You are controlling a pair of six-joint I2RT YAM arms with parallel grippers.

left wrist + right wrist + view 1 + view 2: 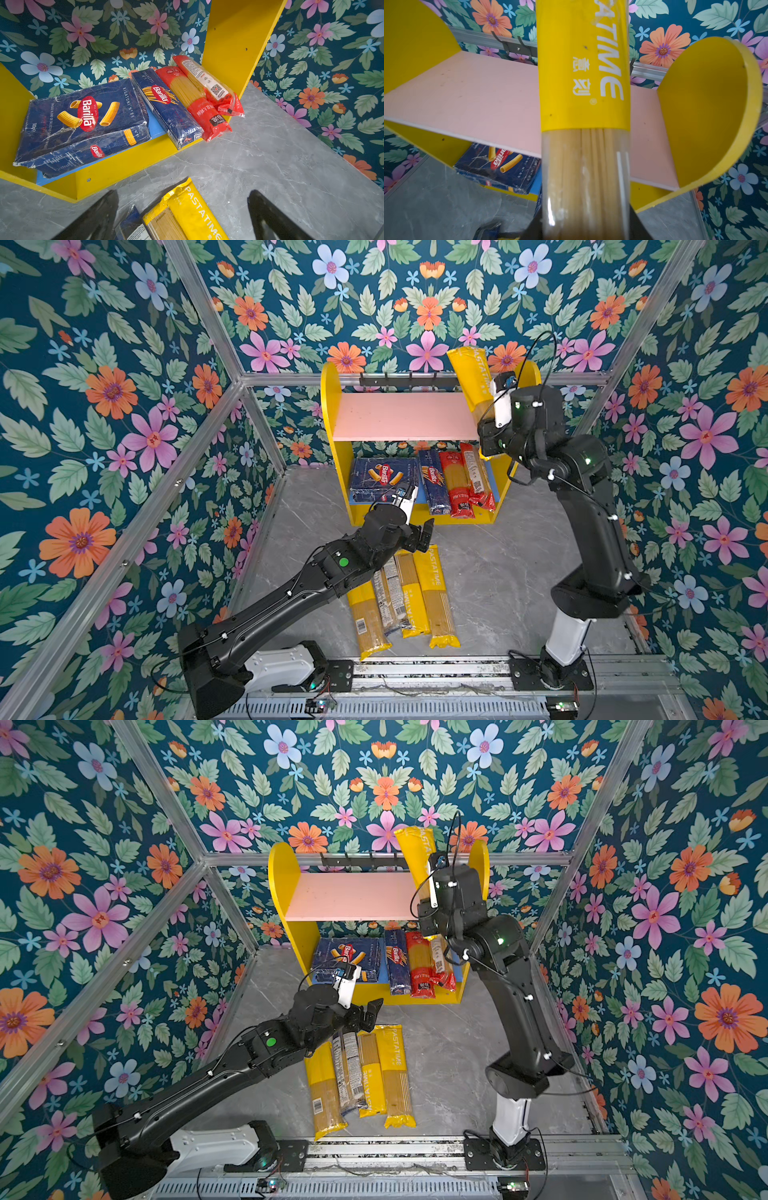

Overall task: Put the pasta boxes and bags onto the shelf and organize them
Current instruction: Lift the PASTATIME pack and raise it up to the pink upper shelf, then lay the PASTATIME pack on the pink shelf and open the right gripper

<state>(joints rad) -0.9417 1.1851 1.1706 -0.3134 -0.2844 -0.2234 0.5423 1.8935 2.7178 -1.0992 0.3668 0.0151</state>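
The right end effector (585,228) pinches the clear lower part of a yellow PASTATIME bag (471,373), holding it nearly upright over the right end of the shelf (332,406), above its pink upper board (399,416). I'd tip it flat against the shelf's right panel before letting go. The left end effector (422,537) hangs spread wide before the shelf, over the bags (432,593) on the desk (498,564).

a: where were the boxes?
b: the rigatoni box (384,479) and spaghetti box (434,489) lay flat on the shelf's (330,406) blue lower board (156,127), with two red bags (456,485) just beside them.
a: and the others?
b: a raised yellow bag (471,373) stood tilted over the pink upper board (399,416). three yellow bags (434,593) and a navy bag (388,597) lay side by side on the tabletop (498,572).
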